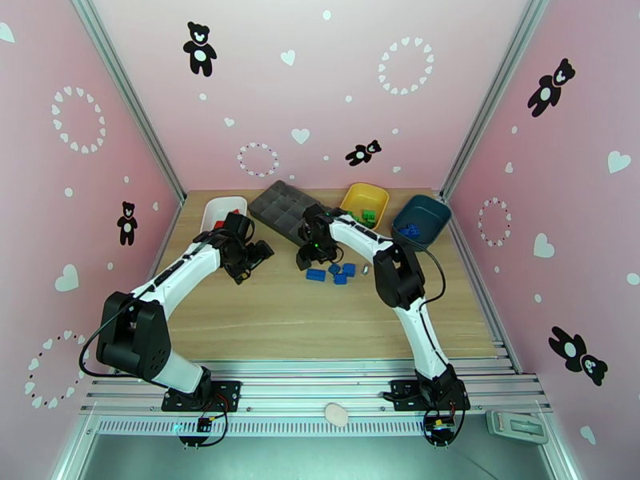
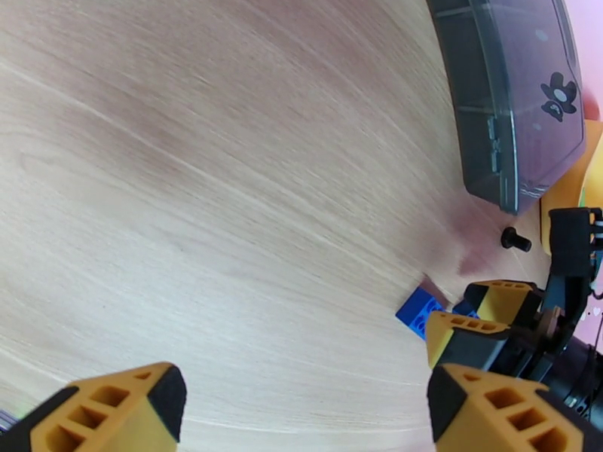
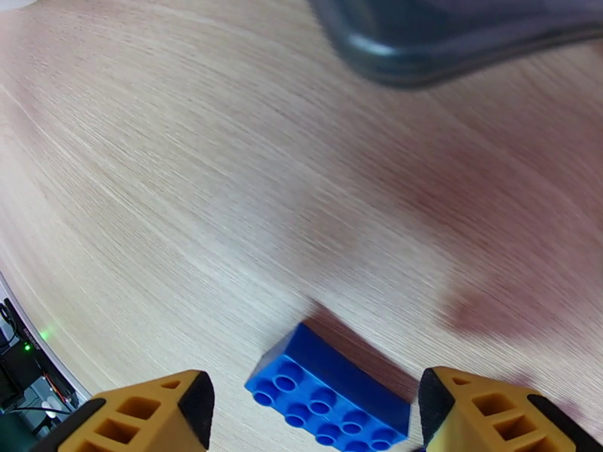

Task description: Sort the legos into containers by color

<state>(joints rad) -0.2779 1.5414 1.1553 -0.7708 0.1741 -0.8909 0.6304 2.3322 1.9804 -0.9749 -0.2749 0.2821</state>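
desk [image 1: 304,322]: pale wood.
loose blue legos [image 1: 336,272]: small cluster mid-desk, just beside the right gripper.
right gripper [image 3: 316,404]: jaws apart, straddling one blue brick [image 3: 332,386] that lies flat on the desk, with a gap on either side.
left gripper [image 2: 305,393]: jaws wide, nothing between them, over bare desk.
white bin [image 1: 210,206]: holds red legos.
yellow bin [image 1: 356,194]: holds green.
teal bin [image 1: 436,210]: holds blue.
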